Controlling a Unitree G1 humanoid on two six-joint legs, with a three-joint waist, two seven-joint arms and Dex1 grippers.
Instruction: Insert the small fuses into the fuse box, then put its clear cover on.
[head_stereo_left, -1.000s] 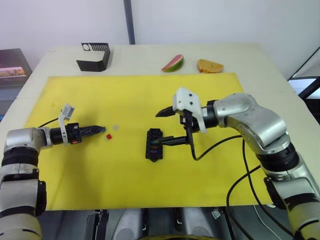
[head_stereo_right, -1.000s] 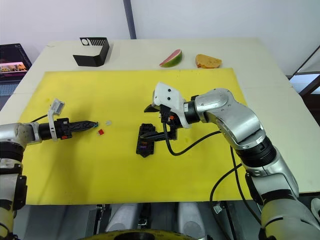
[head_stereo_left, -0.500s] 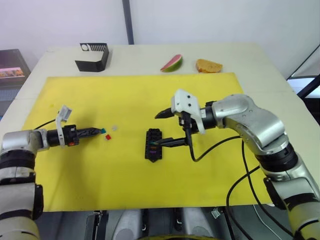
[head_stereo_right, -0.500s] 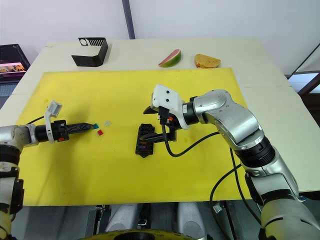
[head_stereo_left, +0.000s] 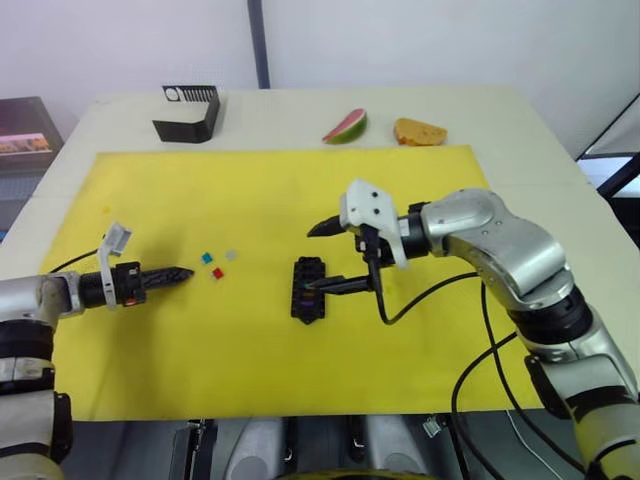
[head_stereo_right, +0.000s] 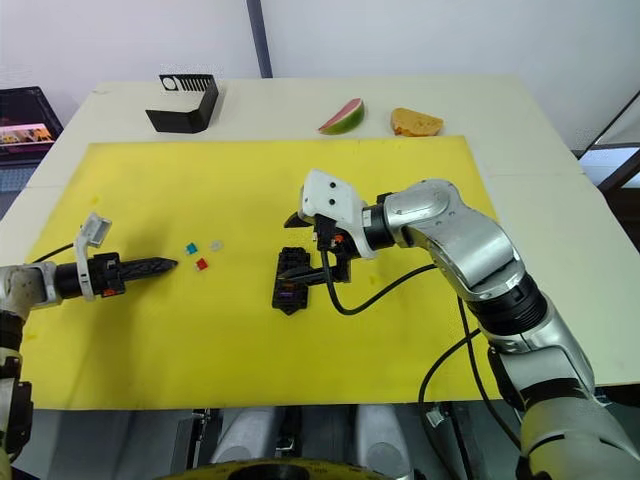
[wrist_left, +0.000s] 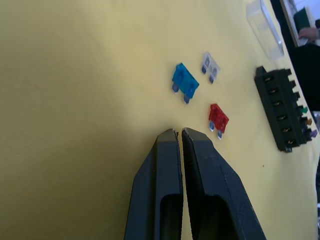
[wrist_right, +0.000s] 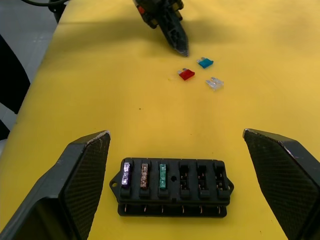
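Observation:
The black fuse box (wrist_right: 172, 187) lies mid-mat with a purple, an orange and a green fuse in three of its slots. My right gripper (head_stereo_left: 318, 258) hangs open over it, one finger on each side. On the yellow mat to its left lie three loose small fuses: teal (head_stereo_left: 207, 258), red (head_stereo_left: 218, 272) and pale grey (head_stereo_left: 231, 255). Just left of them my left gripper (head_stereo_left: 185, 272) is shut and holds nothing. The clear cover (wrist_left: 265, 27) lies on the mat beyond the fuses, near the fuse box.
A black bent bracket (head_stereo_left: 187, 112), a watermelon slice (head_stereo_left: 345, 126) and a piece of bread (head_stereo_left: 420, 131) sit on the table beyond the yellow mat (head_stereo_left: 300, 190). A black cable (head_stereo_left: 430, 290) loops from my right wrist over the mat.
My left gripper has left the teal fuse on the mat beside the red one and drawn back to the left. The right gripper has hardly moved.

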